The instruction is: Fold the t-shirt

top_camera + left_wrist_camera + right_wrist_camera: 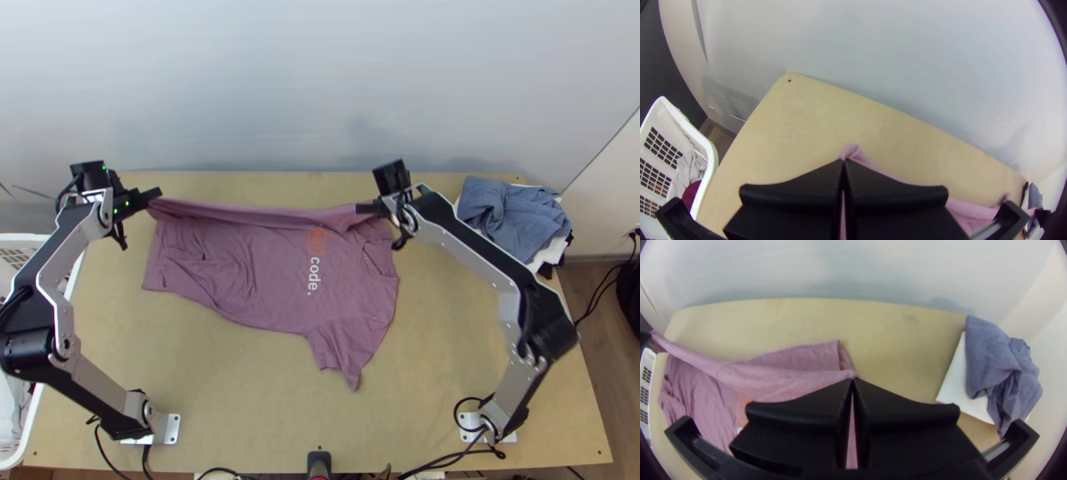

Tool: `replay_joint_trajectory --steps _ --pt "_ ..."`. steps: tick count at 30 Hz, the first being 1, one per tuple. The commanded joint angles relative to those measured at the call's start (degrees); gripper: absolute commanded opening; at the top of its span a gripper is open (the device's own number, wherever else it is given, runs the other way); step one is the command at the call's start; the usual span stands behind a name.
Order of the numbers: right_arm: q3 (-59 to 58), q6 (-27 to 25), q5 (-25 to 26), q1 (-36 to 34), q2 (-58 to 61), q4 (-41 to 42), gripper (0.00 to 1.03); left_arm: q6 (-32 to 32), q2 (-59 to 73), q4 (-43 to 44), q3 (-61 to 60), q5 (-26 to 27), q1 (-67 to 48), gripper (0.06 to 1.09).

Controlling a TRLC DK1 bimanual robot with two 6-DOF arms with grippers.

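Mauve t-shirt (276,276) on the wooden desk (240,400), left of centre in the frame, its upper edge pinched at two spots.
The left claw (154,194), upper left, and the right claw (362,208), just above centre, are each closed on that edge — it hangs in a loose roll between them, the rest spread with wrinkles, one sleeve pointing down the frame — while a blue-grey garment (512,216) sits bunched at upper right.
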Motion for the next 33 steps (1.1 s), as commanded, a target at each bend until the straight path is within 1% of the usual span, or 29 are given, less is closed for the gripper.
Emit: replay_joint_trajectory --steps 1,8,11,17,26,29,30,31,32,33 --pt "-11.0 0.7 -2.2 2.1 -7.9 -1.0 0.03 1.7 -4.8 -0.4 -7.4 2.5 0.8 0.1" --pt "-18.8 0.8 -3.1 3.5 -12.8 -1.4 0.03 3.3 -6.8 -1.1 -11.3 3.2 -0.1 0.1" --pt "-21.1 1.1 -3.8 4.1 -13.4 -1.5 0.03 3.9 -7.4 -1.5 -12.7 4.0 -0.1 0.1" --pt "-25.2 1.3 -4.7 6.0 -13.5 -1.4 0.03 4.9 -7.6 -1.5 -15.8 4.0 1.4 0.1" --pt "-27.4 1.9 -5.2 7.0 -13.5 -1.4 0.03 6.6 -7.3 -1.4 -19.3 4.0 3.0 0.1" --pt "-26.9 1.9 -5.1 7.0 -13.8 -1.4 0.05 6.7 -6.8 -1.5 -19.6 4.0 3.1 0.1" --pt "-26.6 1.9 -5.1 7.0 -13.9 -1.4 0.09 6.8 -6.7 -1.5 -19.7 4.0 3.2 0.11" --pt "-26.1 1.9 -4.9 7.0 -14.1 -1.6 0.12 6.8 -6.7 -1.6 -19.9 4.0 3.2 0.18" --pt "-25.9 1.9 -4.5 7.0 -14.5 -2.0 0.19 6.6 -7.0 -2.4 -20.0 4.0 3.2 0.31" --pt "-25.7 1.9 -4.4 7.0 -14.9 -2.2 0.29 5.8 -7.5 -3.0 -19.9 4.0 3.4 0.43"
